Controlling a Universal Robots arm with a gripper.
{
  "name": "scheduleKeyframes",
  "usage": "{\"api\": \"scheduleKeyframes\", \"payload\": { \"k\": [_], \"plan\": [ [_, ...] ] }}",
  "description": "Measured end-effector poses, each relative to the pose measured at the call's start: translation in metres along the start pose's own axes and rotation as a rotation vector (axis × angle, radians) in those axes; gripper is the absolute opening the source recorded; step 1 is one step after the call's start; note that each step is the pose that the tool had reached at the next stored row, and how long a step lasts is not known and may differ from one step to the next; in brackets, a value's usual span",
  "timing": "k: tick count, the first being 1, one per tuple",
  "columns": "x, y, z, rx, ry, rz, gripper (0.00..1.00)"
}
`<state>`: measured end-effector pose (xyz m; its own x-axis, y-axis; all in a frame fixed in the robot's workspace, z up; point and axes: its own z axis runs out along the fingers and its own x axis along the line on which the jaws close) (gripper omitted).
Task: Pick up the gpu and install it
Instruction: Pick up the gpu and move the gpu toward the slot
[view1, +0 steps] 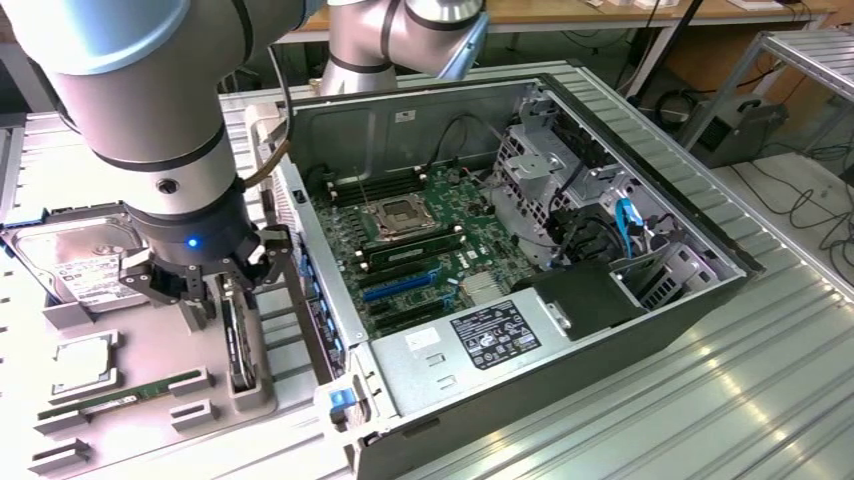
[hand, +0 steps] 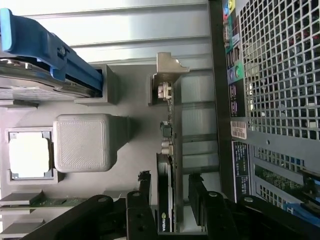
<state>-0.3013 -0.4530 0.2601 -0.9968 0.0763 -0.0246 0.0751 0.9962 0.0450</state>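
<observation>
Gripper (view1: 220, 300) (hand: 170, 195) spread wide, straddling the gpu (view1: 240, 345) (hand: 166, 165), card on edge beside the open computer case (view1: 601, 330)

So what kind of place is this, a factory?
Probably a robot lab or workshop: a robot arm holds its open claw around the gpu, beside an opened computer case, with a hard drive and other parts in a grey holder.

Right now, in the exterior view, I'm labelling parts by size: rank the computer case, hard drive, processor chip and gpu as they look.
1. Computer case
2. Hard drive
3. Processor chip
Unranked: the gpu, seen edge-on as a thin strip, rivals the chip.
</observation>
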Motion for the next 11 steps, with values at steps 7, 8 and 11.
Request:
{"api": "scheduleKeyframes", "payload": {
  "k": [7,8,11],
  "plan": [
    [0.004,0.0055,0.0075,0.0001,0.0001,0.0,0.44],
    [0.004,0.0058,0.0085,0.0001,0.0001,0.0,0.44],
    [0.004,0.0065,0.0128,0.0001,0.0001,0.0,0.44]
  ]
}}
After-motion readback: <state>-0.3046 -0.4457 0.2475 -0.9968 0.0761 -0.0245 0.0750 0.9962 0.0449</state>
